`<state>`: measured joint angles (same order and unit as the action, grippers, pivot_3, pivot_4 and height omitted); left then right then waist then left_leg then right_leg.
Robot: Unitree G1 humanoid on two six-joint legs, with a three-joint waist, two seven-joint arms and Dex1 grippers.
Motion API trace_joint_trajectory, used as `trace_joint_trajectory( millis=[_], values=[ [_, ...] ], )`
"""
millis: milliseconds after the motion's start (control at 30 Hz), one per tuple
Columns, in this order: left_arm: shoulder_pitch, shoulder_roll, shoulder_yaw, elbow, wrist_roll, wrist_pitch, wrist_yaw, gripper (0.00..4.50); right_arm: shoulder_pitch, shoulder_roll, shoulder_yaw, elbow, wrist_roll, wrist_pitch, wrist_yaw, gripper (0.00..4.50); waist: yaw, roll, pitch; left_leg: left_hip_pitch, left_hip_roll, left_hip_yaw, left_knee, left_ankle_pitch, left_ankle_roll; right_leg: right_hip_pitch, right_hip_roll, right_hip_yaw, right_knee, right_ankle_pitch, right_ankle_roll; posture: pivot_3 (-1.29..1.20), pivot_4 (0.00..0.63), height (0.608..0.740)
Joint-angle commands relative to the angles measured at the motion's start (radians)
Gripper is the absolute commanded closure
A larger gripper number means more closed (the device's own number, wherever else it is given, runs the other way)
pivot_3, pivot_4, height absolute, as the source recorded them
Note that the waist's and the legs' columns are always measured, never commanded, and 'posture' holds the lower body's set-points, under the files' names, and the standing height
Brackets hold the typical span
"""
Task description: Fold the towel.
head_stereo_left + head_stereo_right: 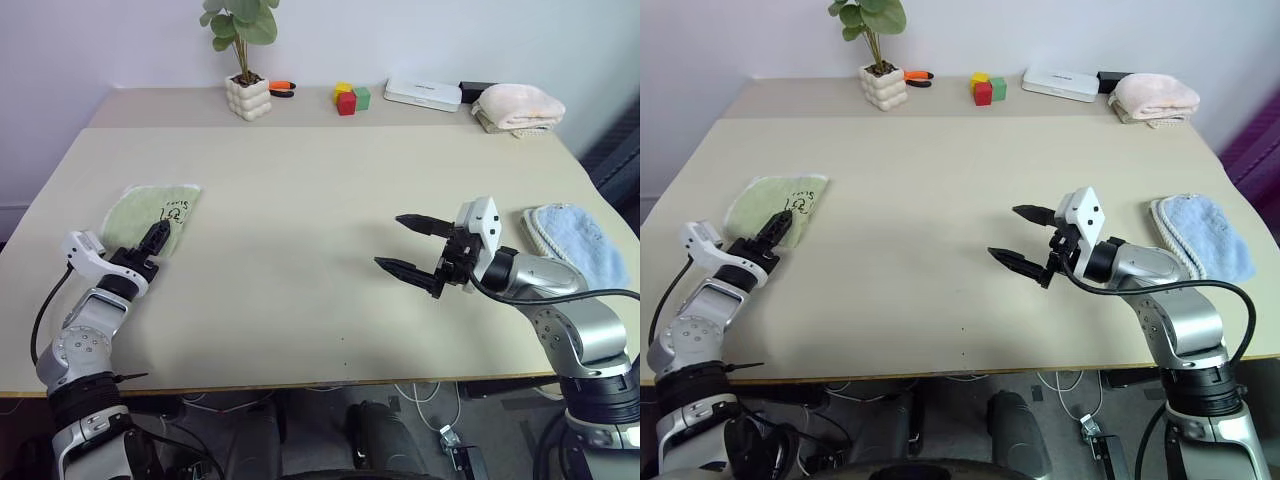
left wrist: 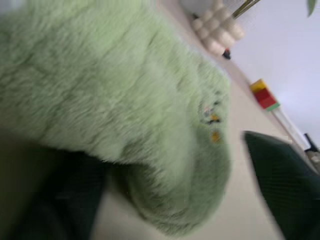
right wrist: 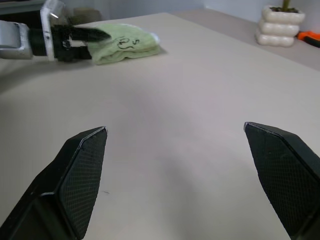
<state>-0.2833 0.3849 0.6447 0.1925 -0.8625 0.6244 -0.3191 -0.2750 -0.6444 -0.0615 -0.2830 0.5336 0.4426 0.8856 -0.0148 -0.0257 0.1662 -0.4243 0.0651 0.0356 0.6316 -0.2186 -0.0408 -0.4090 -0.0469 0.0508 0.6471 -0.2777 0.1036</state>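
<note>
- The left gripper (image 1: 157, 240) sits at the near edge of the towel (image 1: 150, 212); from the head views its dark fingers overlap the cloth, so whether they touch it is hard to make out.
- In the left wrist view the towel (image 2: 125, 105) is blurred, one fingertip (image 2: 285, 185) stands to one side of its folded edge and the other is a dark shape under the cloth; the jaws stand apart with the fold between them, and no clamp on it can be seen.
- The dark embroidered mark on the towel's right part is too small to read.
- The towel lies folded at the left side of the table (image 1: 300, 200), about midway between near and far edge.
- On the right side of the table lies a light blue towel (image 1: 575, 240), just beyond the right arm.
- Along the far edge stand a potted plant (image 1: 245, 60) in a white knobbly pot, an orange-handled tool (image 1: 283, 88) beside it, coloured blocks (image 1: 350, 97), a flat white box (image 1: 423, 94) and a folded pink towel (image 1: 518, 106).
- The bare tabletop lies between the two arms, with nothing in the way.
- The right gripper (image 1: 408, 245) hovers over the table right of centre, pointing left, jaws spread wide and empty.
</note>
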Motion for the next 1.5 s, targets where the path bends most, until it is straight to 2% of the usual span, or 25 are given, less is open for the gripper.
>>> trace_joint_trajectory(
  millis=[33, 267, 367, 433, 533, 600, 633, 700, 833, 967, 1100, 1233, 1500],
  values=[
    [0.067, -0.019, 0.033, -0.091, -0.064, 0.04, 0.018, 0.04, -0.016, 0.009, -0.012, -0.012, 0.003, -0.023, 0.001, 0.0, -0.002, 0.0, 0.0, 0.0, 0.0, 0.0, 0.0, 0.0, 0.0, 0.0, 0.0, 0.0, 0.0, 0.0, 0.0, 0.0, 0.15, 0.74],
    [0.216, -0.086, 0.047, -0.244, -0.134, 0.046, 0.078, 0.04, -0.006, 0.013, -0.006, -0.004, -0.005, -0.034, 0.006, 0.0, 0.001, 0.0, 0.0, 0.001, 0.0, 0.0, 0.0, 0.0, 0.0, 0.001, 0.0, 0.0, 0.0, 0.0, -0.001, 0.0, 0.15, 0.74],
    [0.311, -0.102, 0.025, -0.323, -0.177, 0.083, 0.048, 0.04, -0.013, 0.019, -0.001, 0.003, -0.007, -0.037, 0.009, 0.0, 0.0, 0.0, 0.0, 0.001, 0.0, 0.001, 0.0, 0.0, 0.0, 0.001, -0.001, 0.001, -0.001, -0.001, -0.001, 0.0, 0.15, 0.74],
    [0.404, -0.064, -0.05, -0.351, -0.136, 0.124, -0.01, 0.04, -0.019, 0.023, 0.0, 0.009, -0.009, -0.039, 0.011, 0.0, -0.001, 0.001, -0.001, 0.001, 0.0, 0.001, -0.001, 0.0, 0.0, 0.001, -0.001, 0.001, -0.001, -0.001, -0.001, 0.0, 0.15, 0.74],
    [0.566, 0.065, -0.291, -0.497, 0.009, 0.067, -0.264, 0.04, -0.026, 0.029, -0.003, 0.022, -0.007, -0.043, 0.015, 0.0, -0.003, 0.004, -0.003, 0.003, 0.0, 0.002, -0.001, 0.0, 0.0, 0.001, -0.001, 0.001, -0.002, -0.002, -0.004, 0.0, 0.15, 0.74],
    [0.507, 0.074, -0.294, -0.495, 0.01, 0.018, -0.281, 0.04, -0.02, 0.027, -0.006, 0.031, -0.01, -0.05, 0.02, 0.0, 0.008, 0.015, -0.004, 0.003, -0.001, 0.005, -0.002, -0.001, -0.001, 0.001, -0.005, 0.002, -0.004, -0.003, -0.006, 0.0, 0.15, 0.74],
    [0.476, 0.087, -0.299, -0.477, 0.042, -0.015, -0.29, 0.04, -0.015, 0.025, -0.009, 0.035, -0.011, -0.053, 0.022, 0.0, 0.014, 0.016, -0.004, 0.004, -0.002, 0.005, -0.001, -0.001, -0.001, 0.0, -0.008, 0.001, -0.007, -0.003, -0.006, 0.0, 0.15, 0.74],
    [0.438, 0.124, -0.336, -0.454, 0.135, -0.094, -0.333, 0.04, 0.0, 0.013, -0.017, 0.042, -0.015, -0.062, 0.037, 0.0, 0.022, 0.014, -0.004, 0.004, -0.002, 0.009, -0.001, -0.002, -0.003, 0.0, -0.012, -0.001, -0.008, -0.002, -0.008, 0.0, 0.15, 0.74],
    [0.309, 0.187, -0.361, -0.458, 0.14, -0.119, -0.425, 0.04, 0.039, -0.034, -0.043, 0.068, -0.033, -0.103, 0.085, 0.0, 0.02, 0.011, -0.004, -0.002, -0.002, 0.011, -0.001, -0.001, 0.0, 0.002, -0.013, -0.001, -0.017, 0.0, -0.012, 0.0, 0.15, 0.74],
    [0.153, 0.279, -0.411, -0.403, 0.256, -0.251, -0.535, 0.04, 0.018, -0.053, -0.071, 0.131, -0.029, -0.119, 0.103, 0.0, 0.02, 0.011, -0.003, -0.005, -0.004, 0.014, -0.001, -0.002, 0.003, 0.001, -0.013, 0.001, -0.017, 0.001, -0.011, 0.0, 0.15, 0.74],
    [0.008, 0.272, -0.467, -0.241, 0.336, -0.331, -0.579, 0.04, -0.036, -0.01, -0.094, 0.22, -0.043, -0.118, 0.028, 0.0, 0.015, 0.01, -0.003, -0.002, -0.002, 0.013, -0.001, -0.002, 0.003, 0.002, -0.008, 0.001, -0.016, 0.001, -0.01, 0.0, 0.15, 0.74],
    [-0.084, 0.23, -0.532, -0.167, 0.382, -0.333, -0.581, 0.04, -0.035, 0.016, -0.109, 0.265, -0.066, -0.158, -0.008, 0.0, 0.016, 0.01, -0.003, -0.002, 0.002, 0.012, -0.001, -0.002, 0.003, 0.002, -0.002, 0.002, -0.016, 0.004, -0.004, 0.0, 0.15, 0.74],
    [-0.187, 0.127, -0.593, -0.07, 0.42, -0.365, -0.593, 0.04, -0.014, -0.031, -0.138, 0.223, -0.085, -0.149, -0.034, 0.0, 0.019, 0.01, -0.003, -0.003, 0.002, 0.011, -0.001, -0.002, 0.003, 0.001, -0.001, 0.002, -0.015, 0.006, 0.001, 0.0, 0.15, 0.74]
  ],
)
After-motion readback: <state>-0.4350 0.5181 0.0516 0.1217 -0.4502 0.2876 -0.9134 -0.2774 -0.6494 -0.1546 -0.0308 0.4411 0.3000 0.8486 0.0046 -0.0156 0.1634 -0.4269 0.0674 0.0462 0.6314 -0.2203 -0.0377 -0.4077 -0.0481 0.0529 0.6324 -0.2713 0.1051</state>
